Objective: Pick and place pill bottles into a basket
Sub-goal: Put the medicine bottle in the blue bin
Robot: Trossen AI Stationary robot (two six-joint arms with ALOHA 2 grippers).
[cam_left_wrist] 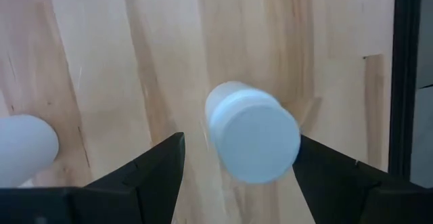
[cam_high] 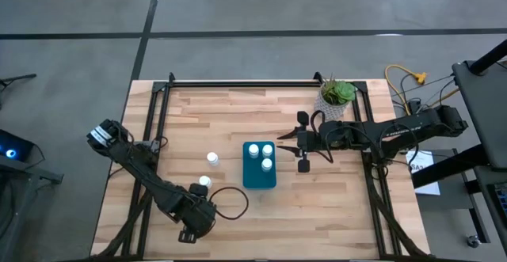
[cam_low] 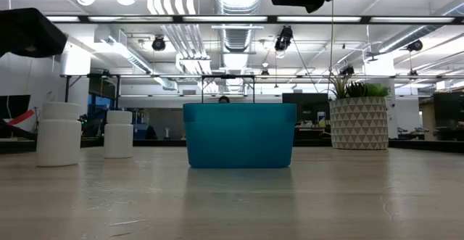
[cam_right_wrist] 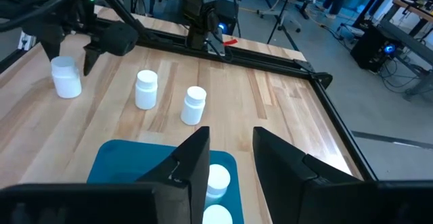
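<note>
Hovering over the table's near-left part, the left gripper [cam_left_wrist: 237,166] had its fingers spread wide on either side of one pill bottle [cam_left_wrist: 252,140] — nothing gripped yet. Two more bottles [cam_right_wrist: 146,89] stood on bare wood nearby, and three sat capped-up in the teal basket [cam_high: 259,176]. The right gripper [cam_high: 303,143] hung just beside the basket's right edge, fingers part-open and empty. These bottles looked light, rigid and smooth — likely to tip or skid if nudged. Pinching the body just under the cap, square across, seemed the safest hold.
</note>
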